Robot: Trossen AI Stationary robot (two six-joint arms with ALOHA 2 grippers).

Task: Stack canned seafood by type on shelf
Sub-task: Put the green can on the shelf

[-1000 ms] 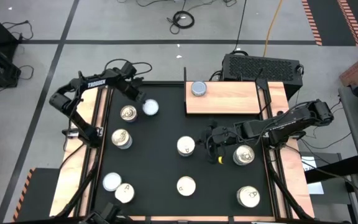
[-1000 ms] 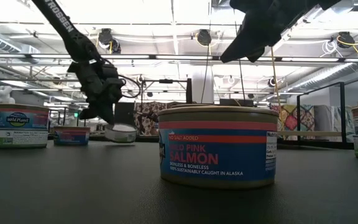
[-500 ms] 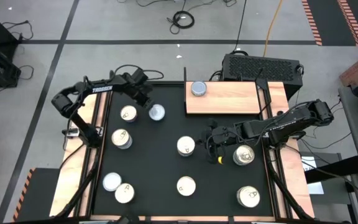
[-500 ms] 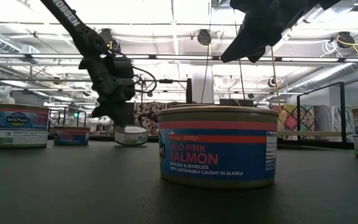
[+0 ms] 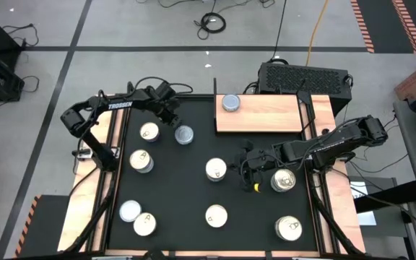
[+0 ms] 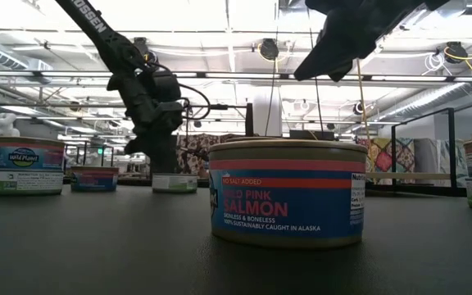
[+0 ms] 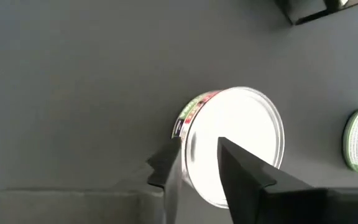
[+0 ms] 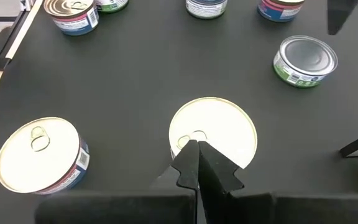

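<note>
Lowered onto the mat (image 5: 193, 166) now, silvery-topped tin (image 5: 184, 135), green-labelled

Three silvery-top tins (image 5: 184, 135), seven pull-tab tins (image 5: 216, 170).

Overhead, table-level, two wrist views

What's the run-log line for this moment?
left gripper: jaws part-open above edge of plain-top can on black mat | right gripper: shut, idle by pull-tab can | shelf: one can
</note>
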